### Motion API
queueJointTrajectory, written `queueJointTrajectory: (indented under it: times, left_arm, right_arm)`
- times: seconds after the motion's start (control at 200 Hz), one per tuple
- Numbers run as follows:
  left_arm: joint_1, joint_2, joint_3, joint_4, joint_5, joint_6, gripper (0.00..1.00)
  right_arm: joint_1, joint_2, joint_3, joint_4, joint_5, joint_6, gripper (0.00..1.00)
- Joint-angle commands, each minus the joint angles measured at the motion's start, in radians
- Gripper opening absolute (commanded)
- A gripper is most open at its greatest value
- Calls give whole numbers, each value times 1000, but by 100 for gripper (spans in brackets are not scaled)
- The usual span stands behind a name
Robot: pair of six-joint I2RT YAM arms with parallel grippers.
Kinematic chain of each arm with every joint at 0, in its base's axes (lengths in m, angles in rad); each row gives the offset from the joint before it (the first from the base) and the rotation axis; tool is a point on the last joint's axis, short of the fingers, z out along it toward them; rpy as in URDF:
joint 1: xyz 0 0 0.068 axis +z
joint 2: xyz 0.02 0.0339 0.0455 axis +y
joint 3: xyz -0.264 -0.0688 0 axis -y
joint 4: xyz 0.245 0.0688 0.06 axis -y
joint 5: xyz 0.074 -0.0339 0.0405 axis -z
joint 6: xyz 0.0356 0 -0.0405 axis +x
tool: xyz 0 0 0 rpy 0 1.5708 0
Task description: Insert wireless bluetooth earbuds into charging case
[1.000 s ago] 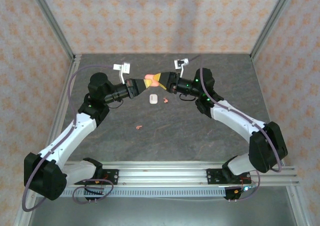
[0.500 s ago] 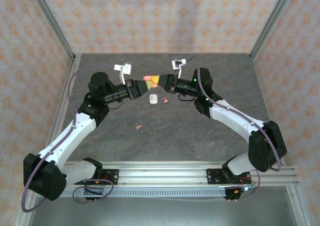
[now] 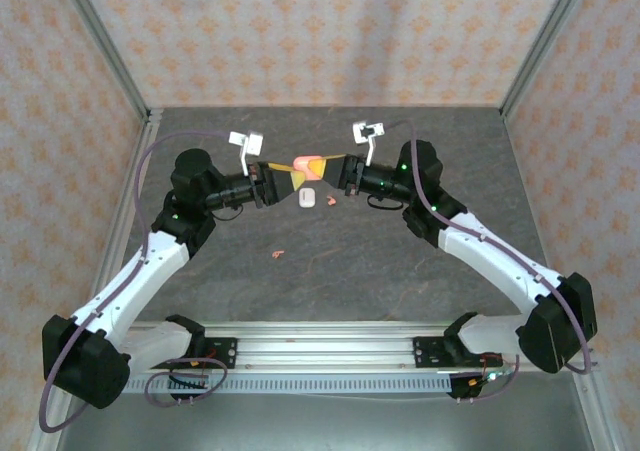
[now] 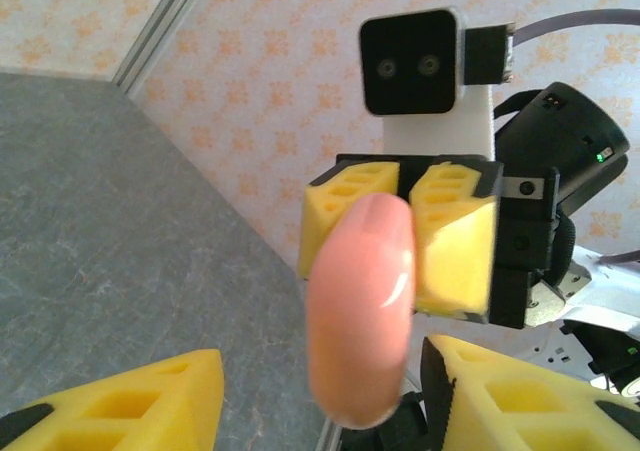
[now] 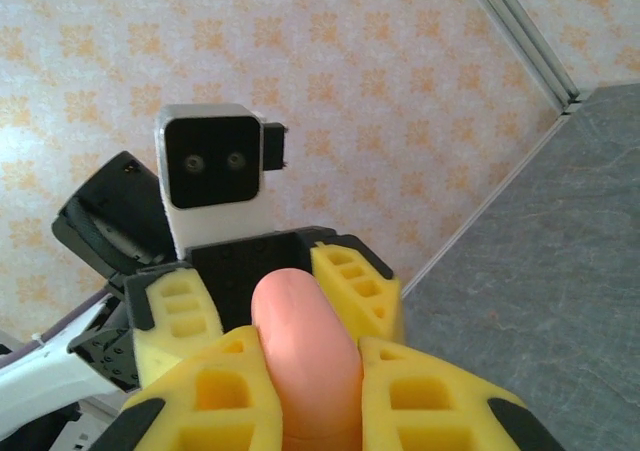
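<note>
**Top external view**
- Pink case (image 3: 304, 160): one, held above the far middle of the bench (image 3: 400, 271), between the two arms' tips.
- White case (image 3: 307, 198): one, lying on the bench just near of the held case.
- Coral earbud (image 3: 278, 254): one, loose on the bench, nearer and a little left of the white case, apart from both cases.
- Small pale item (image 3: 330, 199): one, just right of the white case; too small to name.
- Left gripper (image 3: 288, 170) and right gripper (image 3: 322, 163): one each, tip to tip at the pink case.

**Left wrist view**
- Left gripper (image 4: 322, 371): jaws wide, standing on either side of the pink case (image 4: 360, 301) with a gap at each side.
- Right gripper (image 4: 405, 231): jaws pinched on the far end of the case.

**Right wrist view**
- Right gripper (image 5: 310, 391): jaws narrow, clamped on the pink case (image 5: 300, 341).
- Left gripper (image 5: 265, 301): jaws spread beyond it.

**Progress**
- No earbud is seen seated.
- Whether either case's lid is open cannot be told.
- Judged early: the case is only in hand, and the loose earbuds are all left to fetch and insert.
</note>
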Motion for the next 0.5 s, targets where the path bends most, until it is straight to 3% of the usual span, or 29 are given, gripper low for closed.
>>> queueJointTrajectory:
  times: [0.0,0.495]
  left_arm:
    - [2,-13,-3,81,34,-4,50]
    - [-23,6,21,43,40,32,28]
  right_arm:
    - [11,-9,1,14,14,-40,0]
    - [18,-7,8,20,26,-37,0]
